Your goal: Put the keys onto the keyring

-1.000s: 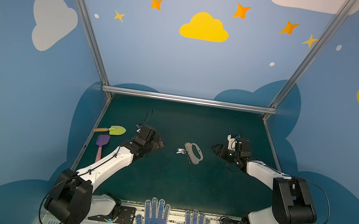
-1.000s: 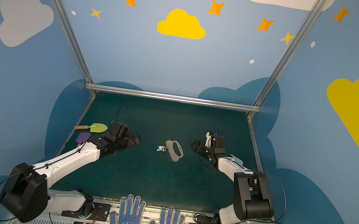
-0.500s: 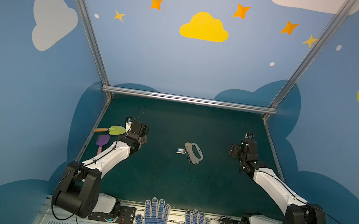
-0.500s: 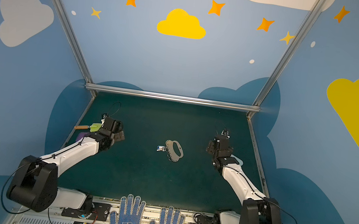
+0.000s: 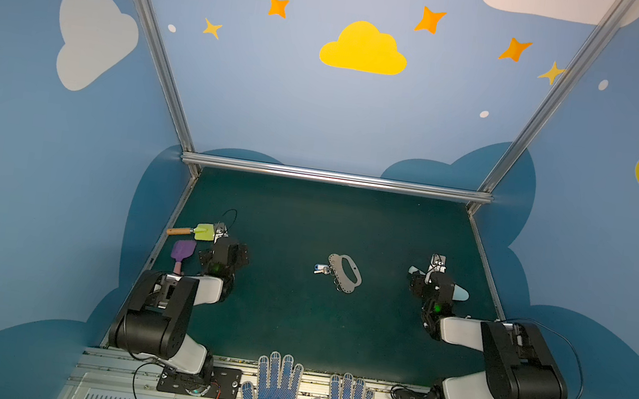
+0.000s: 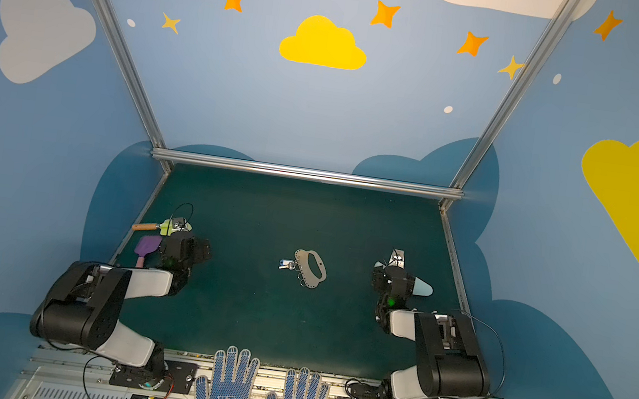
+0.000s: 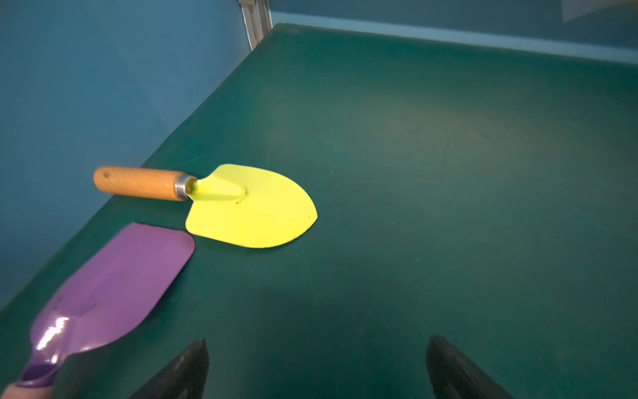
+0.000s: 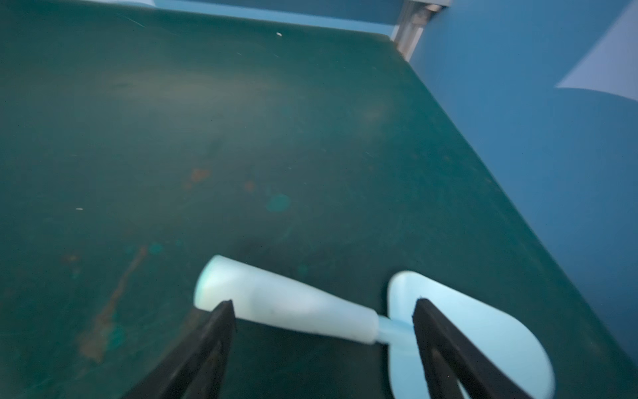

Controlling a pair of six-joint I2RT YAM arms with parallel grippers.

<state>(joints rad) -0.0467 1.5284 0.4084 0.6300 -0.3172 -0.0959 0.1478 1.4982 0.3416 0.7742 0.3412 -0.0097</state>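
Keys (image 5: 319,269), a silver one with a blue-and-white tag, lay near the middle of the green table (image 5: 292,331), right against the curved edge of the grey keyring (image 5: 346,273) on its left-hand side. From where I stood I could not tell whether they were threaded onto its little wire rings. Both top views showed the pair well apart from either arm.

The left jaws stood wide with nothing between them, low over bare table beside a yellow-green trowel (image 7: 252,210) with a wooden handle and a purple spade (image 7: 114,286). The right jaws were wide too, hanging over a pale blue spade (image 8: 300,307); whether they touched it I could not tell. Two blue-dotted work gloves (image 5: 275,396) lay at the near edge.
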